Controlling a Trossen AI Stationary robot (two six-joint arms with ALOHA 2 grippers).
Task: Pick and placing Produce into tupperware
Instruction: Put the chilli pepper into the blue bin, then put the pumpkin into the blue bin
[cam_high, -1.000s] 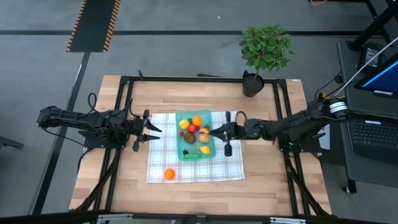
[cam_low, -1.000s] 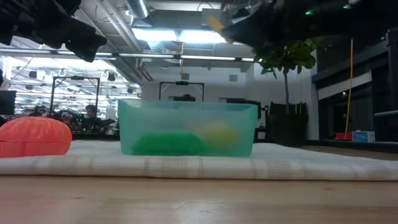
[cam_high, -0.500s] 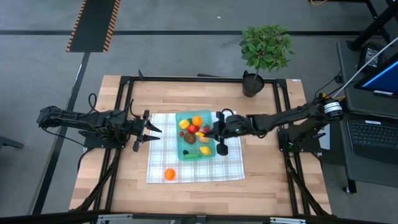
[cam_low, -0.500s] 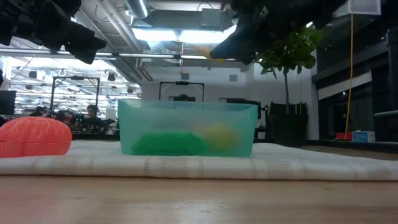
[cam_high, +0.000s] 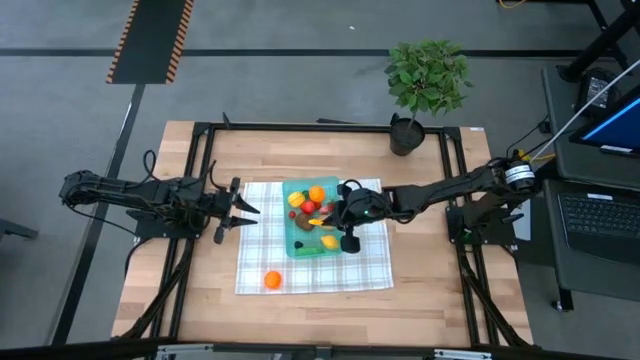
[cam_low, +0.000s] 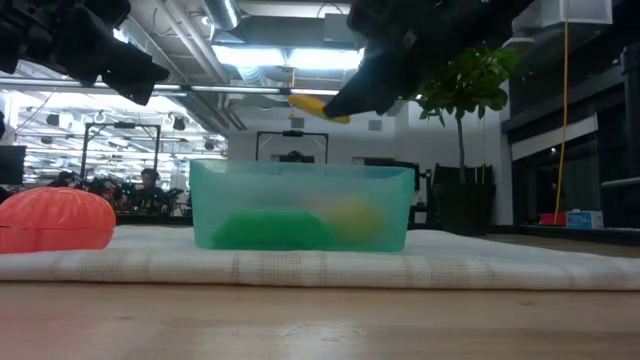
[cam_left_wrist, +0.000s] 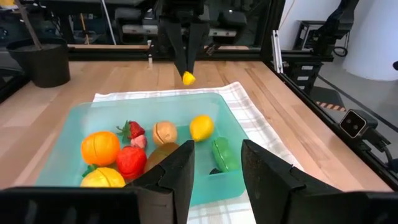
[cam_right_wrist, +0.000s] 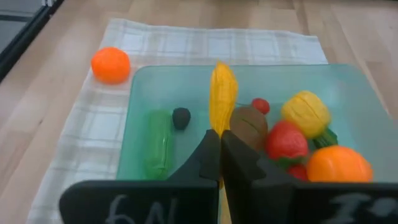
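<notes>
The teal tupperware sits on the checked cloth and holds several toy produce pieces: an orange, a red strawberry, a lemon, a brown piece and a green cucumber. One orange piece lies on the cloth nearer the table's front. My right gripper hovers over the tupperware, shut on a long yellow produce piece. My left gripper waits open just left of the tupperware, above the cloth's left edge. My right gripper pinches the yellow piece by its near end between the two fingers. The fingers come from the table's right, slanting down, and lie along the piece, which sticks out past the fingertips. It hangs clear above the tupperware.
A potted plant stands at the table's far edge, right of centre. Black frame rails run along both sides of the wooden table. Bare cloth lies left, right and in front of the tupperware.
My right gripper has moved toward the table's left, from the tupperware's right rim to above its middle, and has come down somewhat, carrying the yellow piece with it. My left arm has kept still.
</notes>
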